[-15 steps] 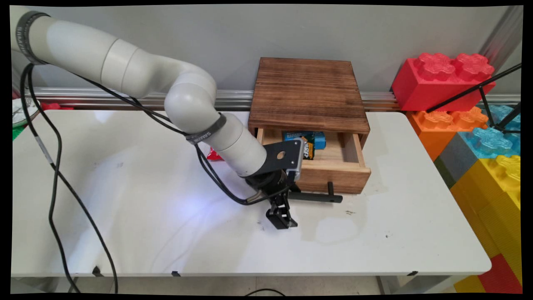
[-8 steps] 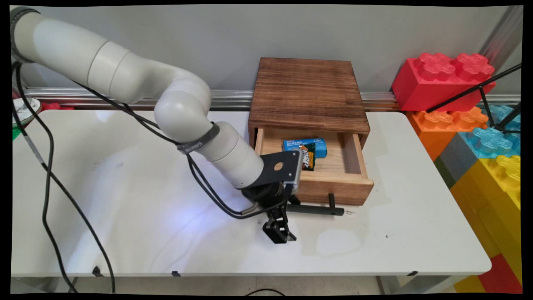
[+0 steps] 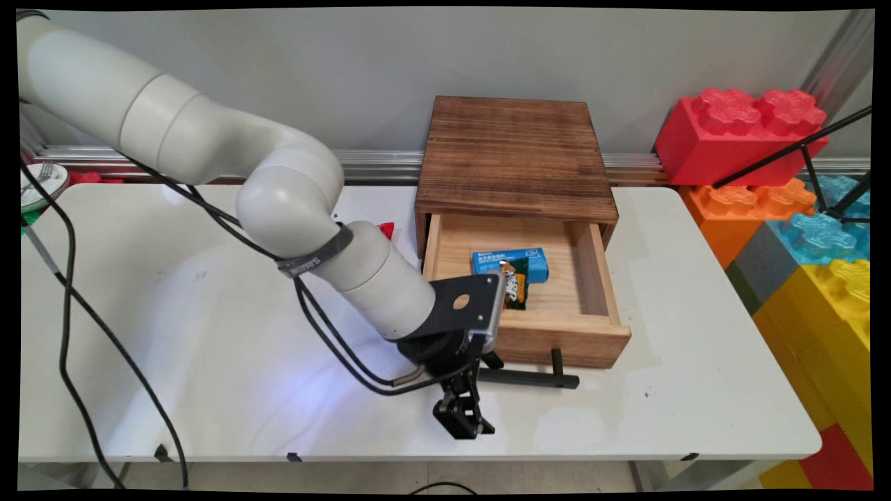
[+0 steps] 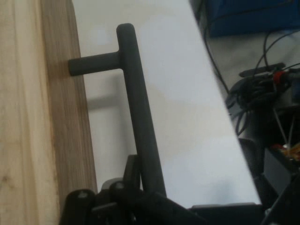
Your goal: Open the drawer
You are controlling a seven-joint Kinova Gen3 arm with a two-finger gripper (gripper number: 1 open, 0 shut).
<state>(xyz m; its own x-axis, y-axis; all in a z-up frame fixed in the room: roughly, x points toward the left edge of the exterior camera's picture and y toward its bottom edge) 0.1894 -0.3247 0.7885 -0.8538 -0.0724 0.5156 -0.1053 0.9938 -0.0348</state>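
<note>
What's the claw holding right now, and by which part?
The claw is shut on the drawer's black handle bar, gripping it near one end; in the main view that is the bar's left end. The wooden drawer stands pulled open.

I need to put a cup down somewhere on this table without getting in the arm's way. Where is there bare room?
The table is bare right of the drawer, out to its right edge, and across its left half under the hanging cables. It is crowded in front of the drawer: the gripper is at the handle. Inside the drawer, two packets lie left of centre.
</note>
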